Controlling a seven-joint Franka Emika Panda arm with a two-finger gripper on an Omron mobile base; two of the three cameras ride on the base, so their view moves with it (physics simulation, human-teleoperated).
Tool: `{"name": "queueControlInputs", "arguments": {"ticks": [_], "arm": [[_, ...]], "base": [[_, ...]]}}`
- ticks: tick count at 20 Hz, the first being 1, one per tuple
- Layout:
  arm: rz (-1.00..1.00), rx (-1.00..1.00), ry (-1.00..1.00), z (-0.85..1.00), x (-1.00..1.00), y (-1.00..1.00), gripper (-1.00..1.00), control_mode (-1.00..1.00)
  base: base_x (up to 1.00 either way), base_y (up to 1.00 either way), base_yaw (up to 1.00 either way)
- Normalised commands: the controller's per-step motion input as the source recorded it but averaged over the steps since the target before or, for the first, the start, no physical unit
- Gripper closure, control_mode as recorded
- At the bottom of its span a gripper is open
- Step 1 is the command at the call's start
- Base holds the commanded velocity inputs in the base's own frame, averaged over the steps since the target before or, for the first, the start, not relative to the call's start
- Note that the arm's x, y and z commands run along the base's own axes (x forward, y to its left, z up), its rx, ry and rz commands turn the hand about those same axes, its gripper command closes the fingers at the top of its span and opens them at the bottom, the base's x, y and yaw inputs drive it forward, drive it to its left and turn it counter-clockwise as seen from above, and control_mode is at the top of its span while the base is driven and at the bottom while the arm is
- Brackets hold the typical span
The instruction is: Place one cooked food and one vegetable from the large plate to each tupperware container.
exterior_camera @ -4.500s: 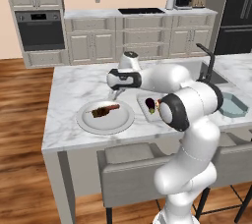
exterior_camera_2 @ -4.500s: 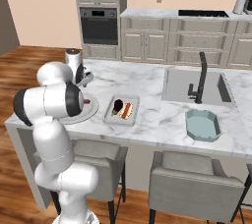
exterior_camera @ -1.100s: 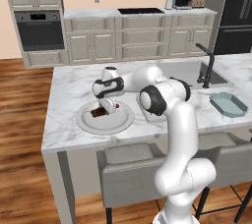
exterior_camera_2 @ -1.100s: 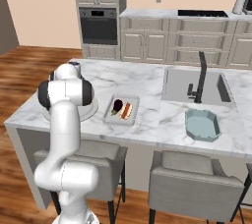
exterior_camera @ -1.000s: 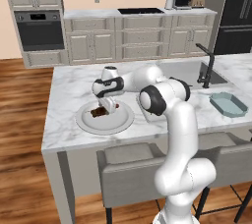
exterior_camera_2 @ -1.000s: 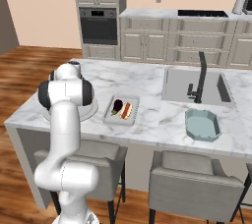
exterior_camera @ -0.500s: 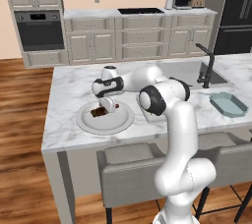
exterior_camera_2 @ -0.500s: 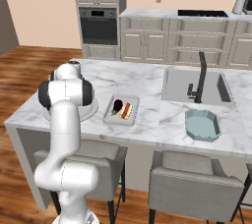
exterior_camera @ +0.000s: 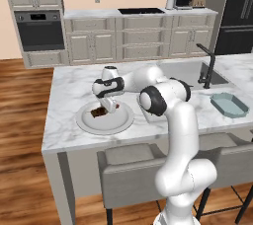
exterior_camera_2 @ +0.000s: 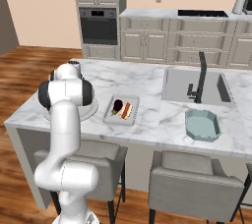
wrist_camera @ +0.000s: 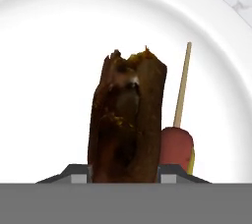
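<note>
Wide round pale dinner plate (exterior_camera: 88,121) sits at left of the marble tabletop (exterior_camera: 69,83). Tool (exterior_camera: 108,106) is down over it, fingers at either side of a dark brown charred strip of cooked food (wrist_camera: 127,117); contact is cut off by the hand view's lower edge, so grip cannot be told. Red sausage on a wooden stick (wrist_camera: 178,139) lies half hidden behind the strip. Pale rectangular container (exterior_camera_2: 121,110) holds a dark purple vegetable (exterior_camera_2: 117,105) and a sausage (exterior_camera_2: 127,110); teal container (exterior_camera_2: 202,123) far right
</note>
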Motion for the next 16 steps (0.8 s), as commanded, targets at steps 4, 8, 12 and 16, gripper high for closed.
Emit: {"name": "queueControlInputs", "arguments": {"ticks": [4,8,12,16], "arm": [[0.00,0.00,0.00,0.00,0.00,0.00,1.00,-1.00],[-0.02,0.00,0.00,0.49,-0.26,0.00,1.00,-1.00],[-0.07,0.00,-0.07,0.99,-0.70,-0.14,1.00,-1.00],[-0.19,0.01,-0.05,0.81,-0.68,-0.31,1.00,-1.00]], "base": [[0.00,0.00,0.00],[0.00,0.00,0.00],[0.00,0.00,0.00],[0.00,0.00,0.00]]}}
